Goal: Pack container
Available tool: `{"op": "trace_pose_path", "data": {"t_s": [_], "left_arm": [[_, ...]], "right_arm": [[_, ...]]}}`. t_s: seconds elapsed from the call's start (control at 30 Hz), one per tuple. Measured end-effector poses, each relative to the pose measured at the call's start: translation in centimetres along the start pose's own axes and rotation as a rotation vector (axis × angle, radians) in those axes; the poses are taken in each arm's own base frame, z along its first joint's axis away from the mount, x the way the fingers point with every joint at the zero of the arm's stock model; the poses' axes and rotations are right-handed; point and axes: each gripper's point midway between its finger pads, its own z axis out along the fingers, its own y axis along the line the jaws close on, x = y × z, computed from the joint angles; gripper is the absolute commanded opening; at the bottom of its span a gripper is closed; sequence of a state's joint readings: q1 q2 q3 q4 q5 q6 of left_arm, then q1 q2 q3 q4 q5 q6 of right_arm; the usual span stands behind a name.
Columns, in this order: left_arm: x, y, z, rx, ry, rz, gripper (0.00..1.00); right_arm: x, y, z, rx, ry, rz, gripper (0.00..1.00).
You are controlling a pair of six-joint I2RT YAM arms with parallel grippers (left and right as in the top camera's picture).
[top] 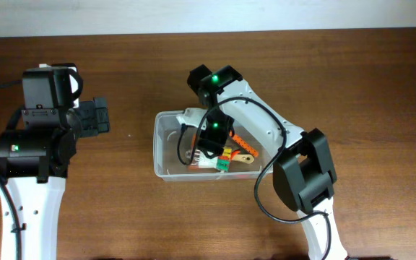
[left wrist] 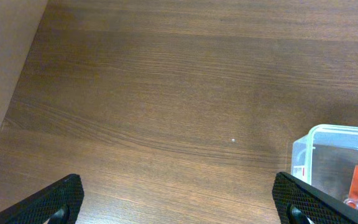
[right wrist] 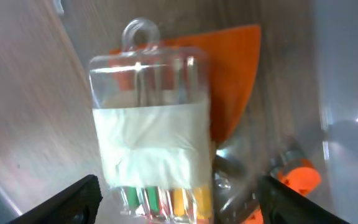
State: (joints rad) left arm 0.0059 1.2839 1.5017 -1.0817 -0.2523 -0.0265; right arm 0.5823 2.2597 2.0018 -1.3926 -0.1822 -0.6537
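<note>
Brown wooden table (top: 121, 209) carries the container (top: 160, 148), a clear rectangular plastic tub with rounded corners. It sits mid-table with its long axis left to right in the overhead view.

Right arm is the nearer: right end effector (right wrist: 178, 194) is down inside the tub, fingers spread wide and gripping nothing. Left end effector (left wrist: 179, 200) is also spread wide and empty, well apart from the tub, over bare table; only the tub's corner shows at the right edge of the left wrist view.

Key relation: a clear blister pack with a white label and green, yellow and orange tool handles (right wrist: 151, 146) lies straight ahead of the right fingers. Its long axis runs away from the wrist, hanger loop at the far end. The handle end sits between the fingers, nearer the left-hand one, so closing would act across its short side.

Flat orange piece (right wrist: 235, 68) lies under the pack.

Unclear:
- Right wrist view is blurred.
- The small orange item (right wrist: 300, 177) is not identifiable.
- In the overhead view the arm covers some of the contents.
- Whether the fingers touch the tub floor: cannot tell.
</note>
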Motion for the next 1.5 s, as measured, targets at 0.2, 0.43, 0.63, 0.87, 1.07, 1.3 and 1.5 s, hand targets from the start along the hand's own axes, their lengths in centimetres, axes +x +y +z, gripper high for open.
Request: {"op": "trace_pose_path", "data": {"t_s": [0.2,0.43,0.63,0.87,1.07,1.3,1.5], "left_arm": [[0.0,0.0,0.0,0.000,0.000,0.000,0.99],[0.0,0.0,0.0,0.000,-0.001,-0.001,0.99],[0.0,0.0,0.0,0.000,0.000,0.000,0.99],[0.0,0.0,0.0,0.000,-0.001,-0.001,0.99],[0.0,0.0,0.0,0.000,0.000,0.000,0.99],[0.0,0.0,0.0,0.000,0.000,0.000,0.99],[0.0,0.0,0.0,0.000,-0.001,-0.001,0.99]], "right_arm": [[-1.5,-0.1,-6.0,0.069,-0.068,0.046,0.99],[-1.6,-1.6,-19.4,0.347,-0.311,0.245,0.99],[3.3,-1.7,-28.7,0.494,-0.526,0.446,0.99],[10.2,2.4,-37.4,0.609,-0.767,0.637,0.99],[17.3,7.1,-40.3,0.728,-0.853,0.835,0.99],[27.0,11.1,-37.1,0.870,-0.807,1.144,0.99],[32.8,13.8,-34.1,0.964,-0.929,1.340,0.99]]}}
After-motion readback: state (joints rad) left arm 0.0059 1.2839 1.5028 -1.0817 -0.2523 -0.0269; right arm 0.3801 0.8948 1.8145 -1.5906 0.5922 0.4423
